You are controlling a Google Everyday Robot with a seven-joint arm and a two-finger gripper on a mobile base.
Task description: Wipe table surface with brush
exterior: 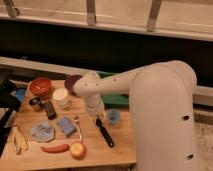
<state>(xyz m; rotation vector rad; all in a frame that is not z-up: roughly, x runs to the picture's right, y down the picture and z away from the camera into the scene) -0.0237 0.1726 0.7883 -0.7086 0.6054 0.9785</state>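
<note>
A Google Everyday Robot's single white arm reaches down over a crowded wooden table [125,147], its gripper [97,116] low above the planks near the middle and clenched on the upper end of the brush [106,136]. The brush lies just below and to the right of the gripper in the camera view. Its long black axis runs diagonally from the gripper down and right toward the table's near edge, and its lower end rests on or just above the wood.

The stroke ahead appears to depend on that slant. Bare planks lie to the brush's right and toward the front edge, while a fork [78,127] and a blue sponge [66,126] sit close on its left and a small blue cup [114,116] stands just beside its upper right.

The arm's bulky wrist hides most of the gripper, so the exact contact with the handle is judged rather than plainly seen. Which end carries the brush's head is hard to make out. A green tray [119,100] behind the arm is largely covered, and the arm's body hides the table's right side.
</note>
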